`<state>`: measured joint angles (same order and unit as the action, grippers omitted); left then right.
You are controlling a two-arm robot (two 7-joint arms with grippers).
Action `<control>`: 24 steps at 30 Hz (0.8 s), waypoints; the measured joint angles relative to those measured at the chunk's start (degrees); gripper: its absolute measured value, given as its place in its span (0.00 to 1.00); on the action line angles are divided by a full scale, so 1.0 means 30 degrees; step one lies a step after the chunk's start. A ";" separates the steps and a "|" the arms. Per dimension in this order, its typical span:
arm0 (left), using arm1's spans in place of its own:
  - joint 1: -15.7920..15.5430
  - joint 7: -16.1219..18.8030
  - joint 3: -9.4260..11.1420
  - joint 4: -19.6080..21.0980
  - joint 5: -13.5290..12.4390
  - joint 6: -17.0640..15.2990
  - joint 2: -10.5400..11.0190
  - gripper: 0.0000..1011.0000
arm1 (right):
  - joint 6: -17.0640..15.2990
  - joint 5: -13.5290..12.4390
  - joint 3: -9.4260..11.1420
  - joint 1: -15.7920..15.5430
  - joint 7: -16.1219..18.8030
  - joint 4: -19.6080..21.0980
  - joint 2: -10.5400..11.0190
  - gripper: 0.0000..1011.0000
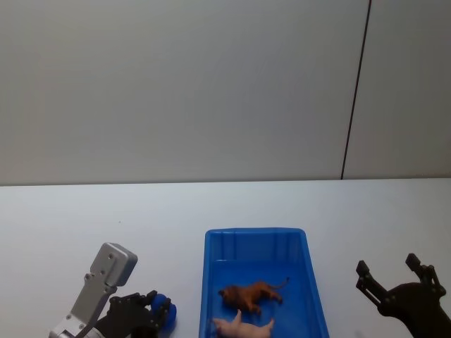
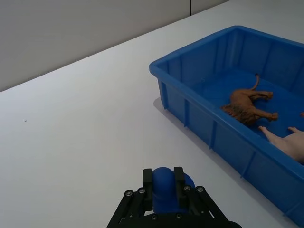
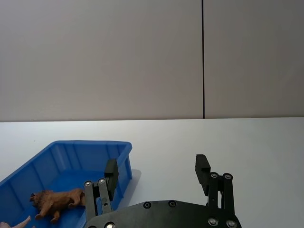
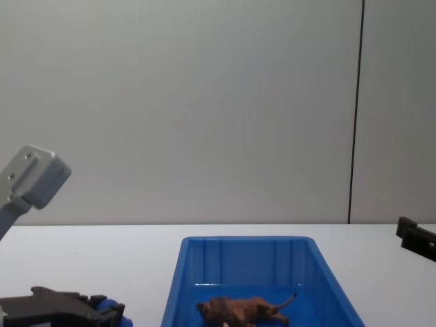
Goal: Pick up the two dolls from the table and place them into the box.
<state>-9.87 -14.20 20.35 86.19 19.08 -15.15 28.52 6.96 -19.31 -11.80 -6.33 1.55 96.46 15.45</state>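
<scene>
L gripper (image 1: pixel 161 310) sits low at the near-left of the table (image 1: pixel 84 218), just left of the bin (image 1: pixel 310 282), w/ fingers clamped on the blue doll (image 1: pixel 163 307). In the L wrist view the doll (image 2: pixel 166 187) is a rounded dark-blue lump pinched between two black fingers (image 2: pixel 179 183), one each side; gripper (image 2: pixel 164 183) is over bare white tabletop (image 2: pixel 85 128), w/ the bin's (image 2: pixel 199 118) long wall off to one side, near but not touching. Can't tell if the doll rests on the table or is lifted a bit. Chest view catches the L gripper (image 4: pixel 112 315) at the lower left corner, a sliver of blue doll (image 4: pixel 107 308) at its tip, beside the bin (image 4: pixel 178 286).

Brown doll (image 1: pixel 250 293) is inside the bin, on the floor, lying on its side, thin tail pointing toward the far-right wall. Seen also in L wrist (image 2: pixel 247 105), R wrist (image 3: pixel 56 202) and chest (image 4: pixel 245 310) views. A pale pink toy (image 1: pixel 243 326) lies just nearer the robot than it, also in the bin; can't tell if they touch.

R gripper (image 1: pixel 389 270) is right of the bin, well apart from it, fingers spread wide w/ nothing between them. R wrist view shows the same: R gripper (image 3: pixel 156 172) open, bin (image 3: pixel 118 161) corner behind one finger, white table (image 3: pixel 247 142) beyond.
</scene>
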 joint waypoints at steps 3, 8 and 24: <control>0.0000 -0.0052 -0.0022 0.0073 0.0047 0.0176 0.0000 0.25 | 0.0000 0.0000 0.0001 -0.0001 0.0001 -0.0001 0.0000 0.99; 0.0023 -0.0122 -0.0129 0.0436 0.0230 0.0686 0.0040 0.22 | 0.0001 0.0000 0.0001 0.0000 0.0001 -0.0001 0.0000 0.99; -0.0190 -0.1118 -0.0546 0.2079 0.0836 0.2492 0.0255 0.14 | 0.0000 0.0001 0.0002 -0.0001 0.0001 0.0000 0.0000 0.99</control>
<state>-10.44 -17.56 18.71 92.42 21.58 -7.68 29.29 6.97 -19.31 -11.79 -6.33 1.55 96.46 15.45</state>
